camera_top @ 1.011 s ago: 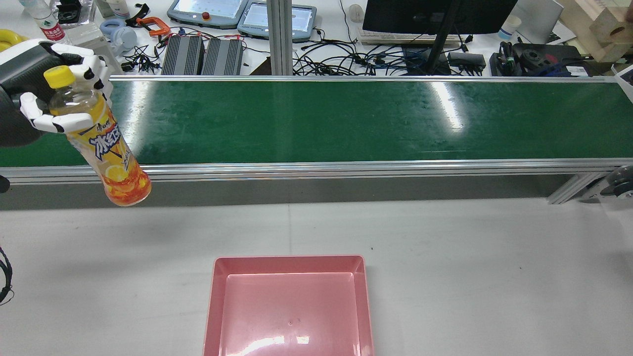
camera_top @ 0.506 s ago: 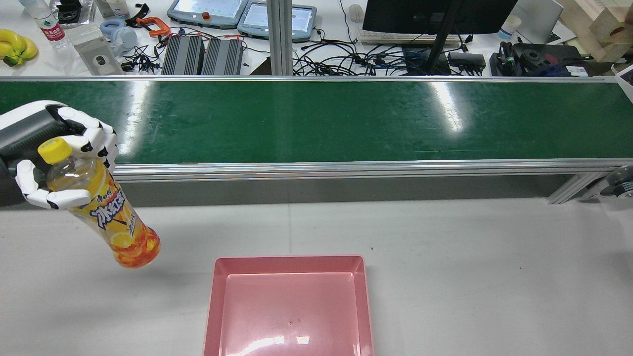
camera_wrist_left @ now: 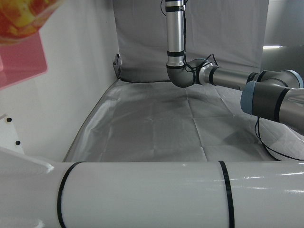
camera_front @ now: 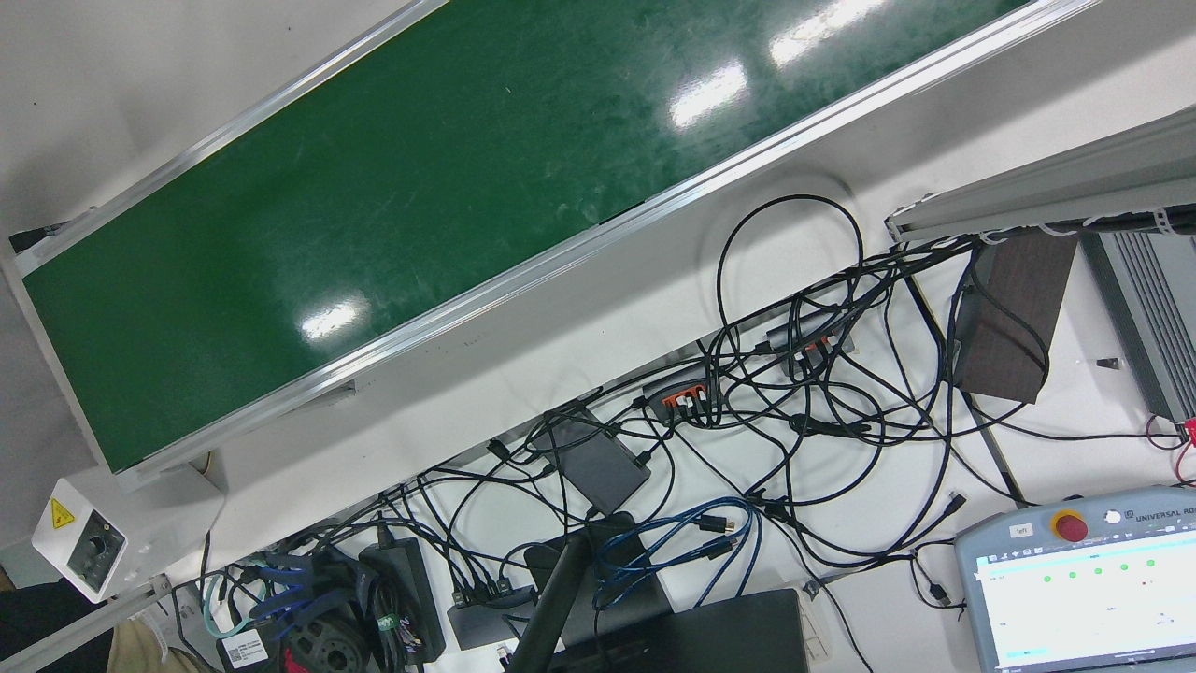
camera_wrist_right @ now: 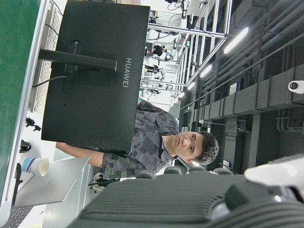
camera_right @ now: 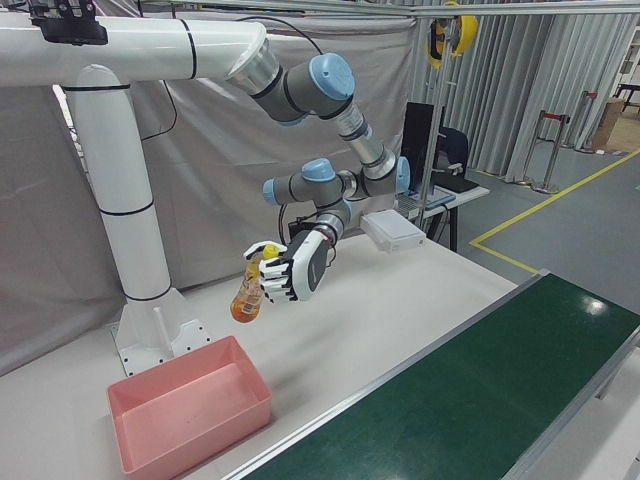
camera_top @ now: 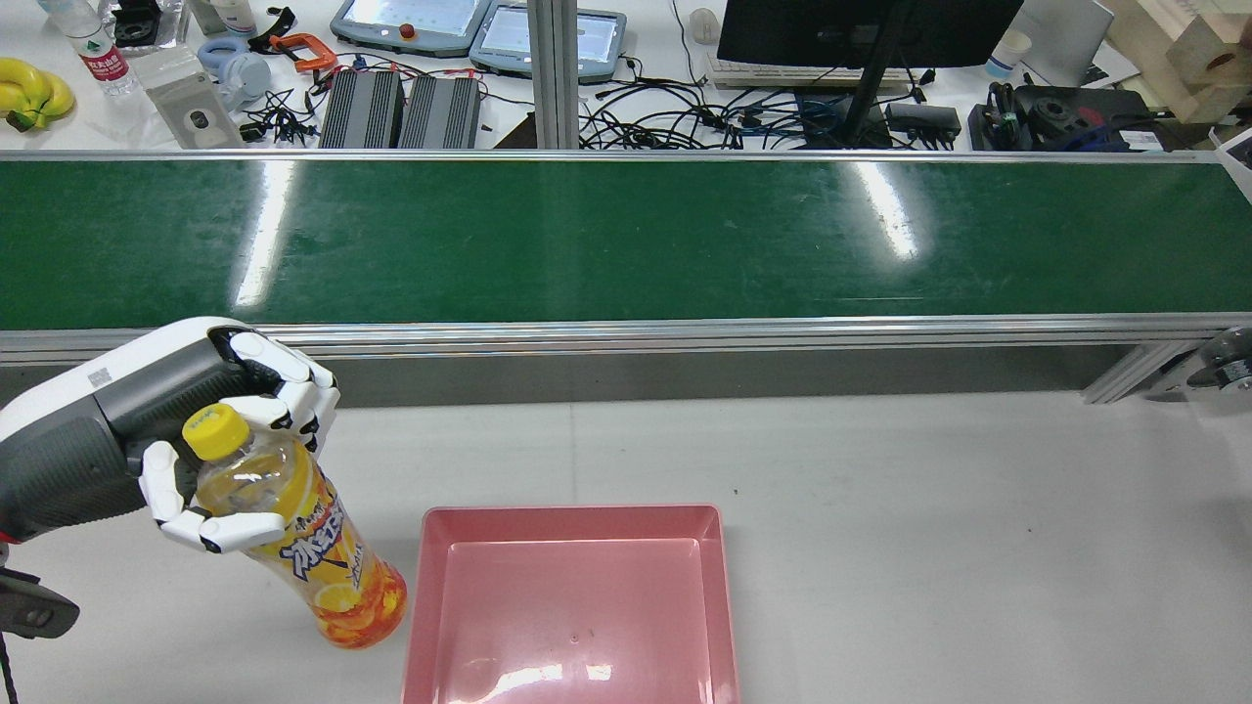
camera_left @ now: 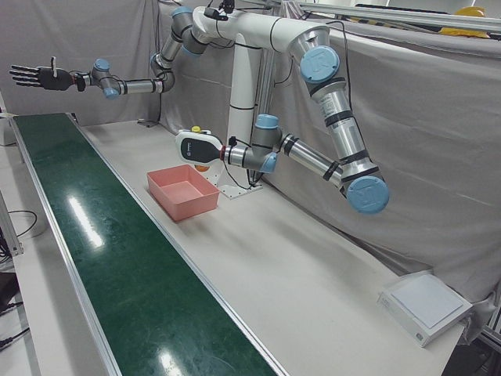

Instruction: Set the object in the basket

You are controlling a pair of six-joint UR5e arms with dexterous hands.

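Observation:
My left hand (camera_top: 186,440) is shut on a bottle of orange drink with a yellow cap (camera_top: 318,557). It grips the bottle near the neck and holds it tilted, in the air, just left of the pink basket (camera_top: 572,626). The hand (camera_right: 298,265), bottle (camera_right: 250,285) and basket (camera_right: 190,415) also show in the right-front view. The left hand view shows the bottle's base (camera_wrist_left: 21,19) over the basket (camera_wrist_left: 23,61). The basket holds nothing. My right hand (camera_left: 31,76) is open, fingers spread, raised far off past the belt's end.
A long green conveyor belt (camera_top: 626,240) with aluminium rails runs across behind the basket. Beyond it lies a desk with cables, teach pendants (camera_top: 411,20) and a monitor. The white table (camera_top: 929,548) stretches right of the basket.
My left hand has carried the bottle from over the belt's left end down and rightward over the white table, to just beside the basket's left rim.

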